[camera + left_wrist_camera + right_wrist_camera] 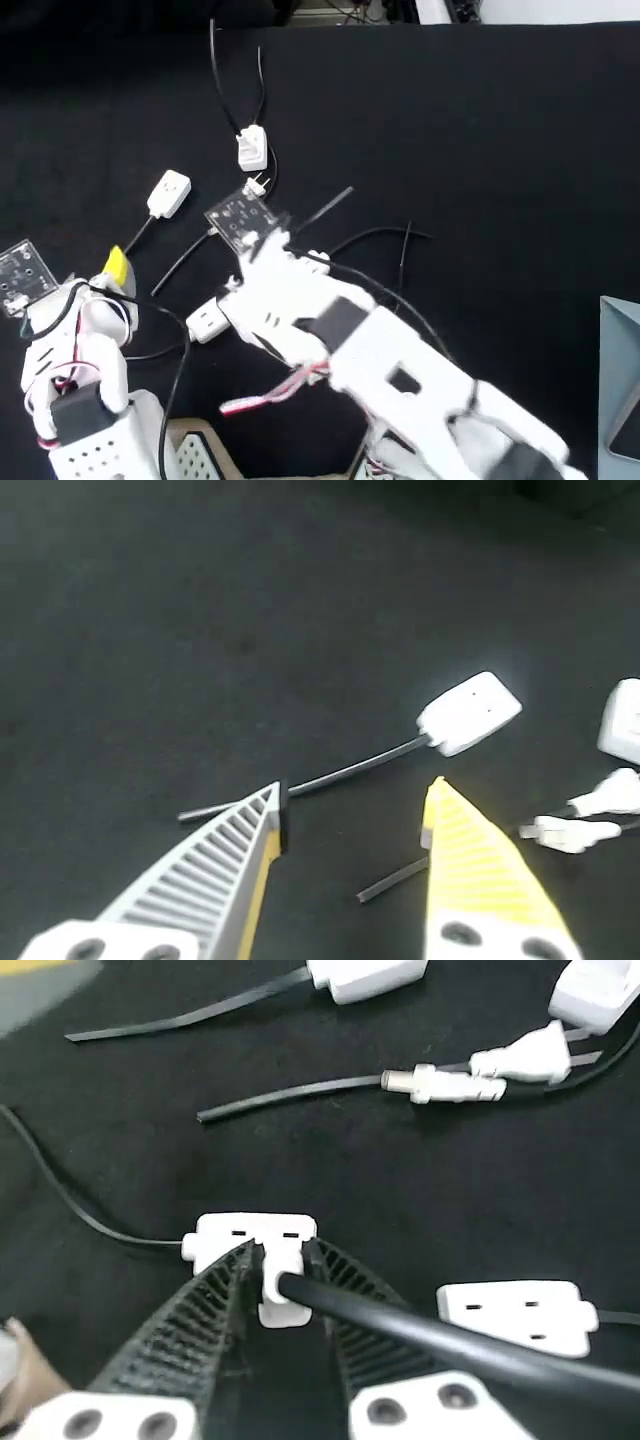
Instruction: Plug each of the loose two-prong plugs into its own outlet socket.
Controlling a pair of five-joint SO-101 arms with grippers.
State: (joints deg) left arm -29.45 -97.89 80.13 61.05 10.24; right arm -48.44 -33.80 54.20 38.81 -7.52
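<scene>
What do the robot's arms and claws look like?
The left arm and right arm are white plastic with black cables and red wires. The left gripper has one pale ribbed finger and one yellow; the right gripper has black ribbed fingers.

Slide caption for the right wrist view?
Right gripper, jaws shut on a white plug at a white outlet socket; second socket alongside.

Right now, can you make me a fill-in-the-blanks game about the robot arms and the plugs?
1. The right gripper is shut on a white plug whose thick cord is ____.
2. The left gripper has one grey finger and one ____ one.
3. The left gripper holds nothing, and its jaws are ____.

Missing words: black; yellow; open.
</scene>
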